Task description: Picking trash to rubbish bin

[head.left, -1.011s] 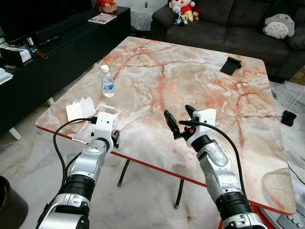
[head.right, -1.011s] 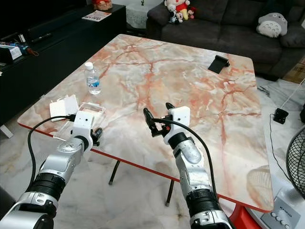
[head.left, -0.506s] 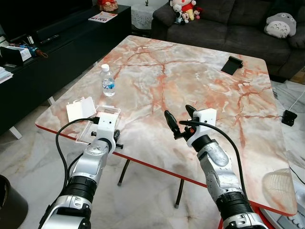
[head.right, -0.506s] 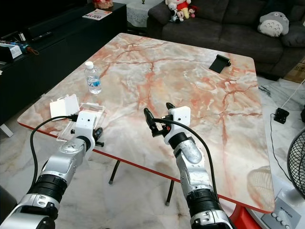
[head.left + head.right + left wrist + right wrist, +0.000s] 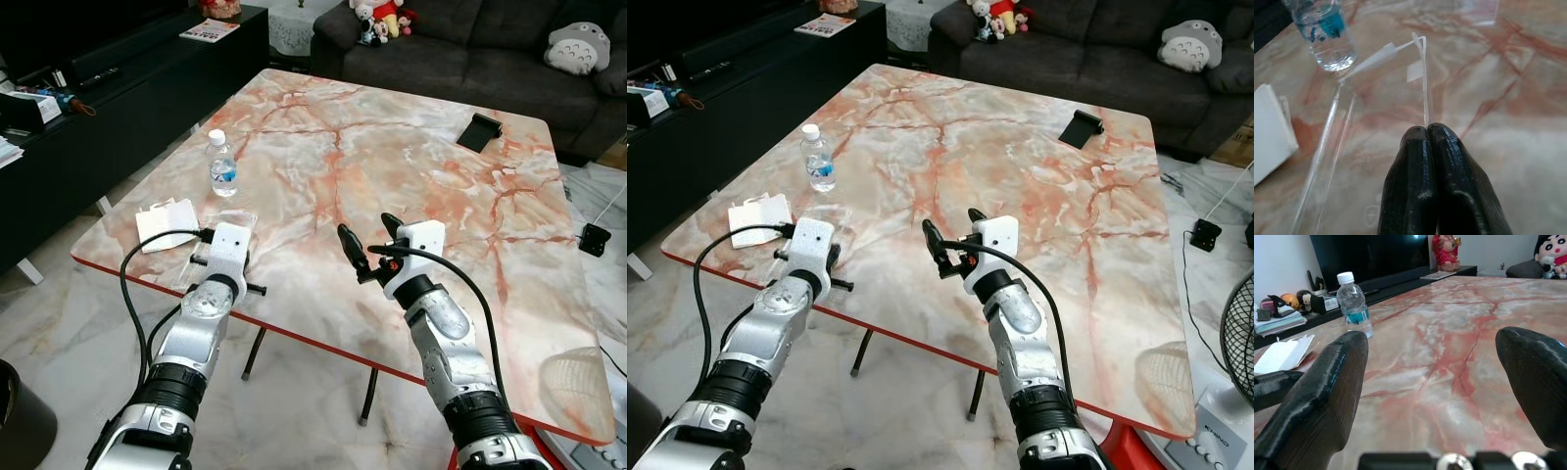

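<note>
A clear plastic container (image 5: 1337, 147) lies near the table's left front corner; in the left eye view only part of the clear plastic container (image 5: 217, 217) shows past my left wrist. My left gripper (image 5: 1427, 131) is shut on a thin edge of it. A small water bottle (image 5: 222, 166) with a blue label stands just beyond, and a white folded paper (image 5: 164, 221) lies to the left. My right gripper (image 5: 367, 235) hovers open over the table's front middle, with nothing between its fingers.
The marble table (image 5: 411, 166) has a red front edge. A black flat object (image 5: 479, 131) lies at its far right. A dark TV cabinet (image 5: 118, 108) runs along the left, a sofa (image 5: 470, 39) stands behind, and a black bin (image 5: 15, 426) sits on the floor at lower left.
My left arm has moved up and to the right, its wrist now covering most of the clear container. The right arm has hardly moved.
</note>
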You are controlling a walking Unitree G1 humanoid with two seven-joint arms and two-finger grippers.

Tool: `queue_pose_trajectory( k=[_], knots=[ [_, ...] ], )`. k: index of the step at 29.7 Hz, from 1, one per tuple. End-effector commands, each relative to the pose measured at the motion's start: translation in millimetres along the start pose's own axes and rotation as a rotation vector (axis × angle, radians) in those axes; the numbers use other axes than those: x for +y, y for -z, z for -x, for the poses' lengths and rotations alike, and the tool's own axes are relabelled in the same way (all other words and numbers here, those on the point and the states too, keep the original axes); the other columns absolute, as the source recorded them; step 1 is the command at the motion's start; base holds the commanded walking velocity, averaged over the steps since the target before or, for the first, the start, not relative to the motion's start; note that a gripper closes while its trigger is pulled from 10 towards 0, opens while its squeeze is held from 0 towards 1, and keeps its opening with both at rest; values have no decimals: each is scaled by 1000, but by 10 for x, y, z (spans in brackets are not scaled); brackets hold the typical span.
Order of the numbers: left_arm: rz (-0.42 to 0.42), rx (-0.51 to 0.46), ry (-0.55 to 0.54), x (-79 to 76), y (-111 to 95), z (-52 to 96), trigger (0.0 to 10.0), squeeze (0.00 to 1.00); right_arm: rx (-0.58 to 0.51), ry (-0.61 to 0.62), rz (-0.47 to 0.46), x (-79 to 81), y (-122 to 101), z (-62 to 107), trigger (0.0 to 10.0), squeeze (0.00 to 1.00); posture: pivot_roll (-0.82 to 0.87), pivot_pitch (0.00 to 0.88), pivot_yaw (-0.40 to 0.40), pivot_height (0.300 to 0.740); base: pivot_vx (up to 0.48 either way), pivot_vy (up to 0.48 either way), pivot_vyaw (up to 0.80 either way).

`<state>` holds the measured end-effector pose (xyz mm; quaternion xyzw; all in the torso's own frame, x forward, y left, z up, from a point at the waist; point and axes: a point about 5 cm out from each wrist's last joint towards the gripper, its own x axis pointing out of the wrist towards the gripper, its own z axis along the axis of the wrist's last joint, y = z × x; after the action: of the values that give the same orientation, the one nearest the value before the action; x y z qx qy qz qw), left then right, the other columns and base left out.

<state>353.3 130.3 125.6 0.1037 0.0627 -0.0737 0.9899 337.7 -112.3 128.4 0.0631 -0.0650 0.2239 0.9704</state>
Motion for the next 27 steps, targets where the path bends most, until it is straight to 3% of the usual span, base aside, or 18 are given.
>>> queue_pose_trajectory(
  k=[1,3,4,5,6,15,16,27],
  knots=[
    [-32,-5,2,-30,-7,6,0,0,-3,12,2,-34,-9,-1,10000,0,-5,51,-48,740,0,0,0],
    [-41,-22,7,-41,-18,14,0,0,-4,14,2,-36,-10,-1,10000,0,-5,51,-48,740,0,0,0],
    [-63,-36,0,-33,-38,20,863,0,-4,15,2,-35,-10,-1,10000,0,-4,54,-46,740,0,0,0],
    [-95,-58,-13,-18,-69,28,6392,0,-3,16,2,-34,-8,-2,10000,0,-4,54,-46,740,0,0,0],
    [-99,-67,-20,-11,-80,31,10000,0,-2,17,2,-35,-5,-1,10000,0,-4,54,-46,740,0,0,0],
    [-32,34,34,-90,143,65,10000,0,3,13,-1,-19,13,2,10000,0,-1,58,-44,740,0,0,0],
    [6,39,28,-97,162,75,10000,1000,3,13,-1,-21,15,4,10000,0,-1,58,-44,740,0,0,0],
    [52,45,15,-81,162,94,10000,1000,6,8,-1,-15,21,5,10000,0,0,60,-45,740,0,0,0]
  ],
)
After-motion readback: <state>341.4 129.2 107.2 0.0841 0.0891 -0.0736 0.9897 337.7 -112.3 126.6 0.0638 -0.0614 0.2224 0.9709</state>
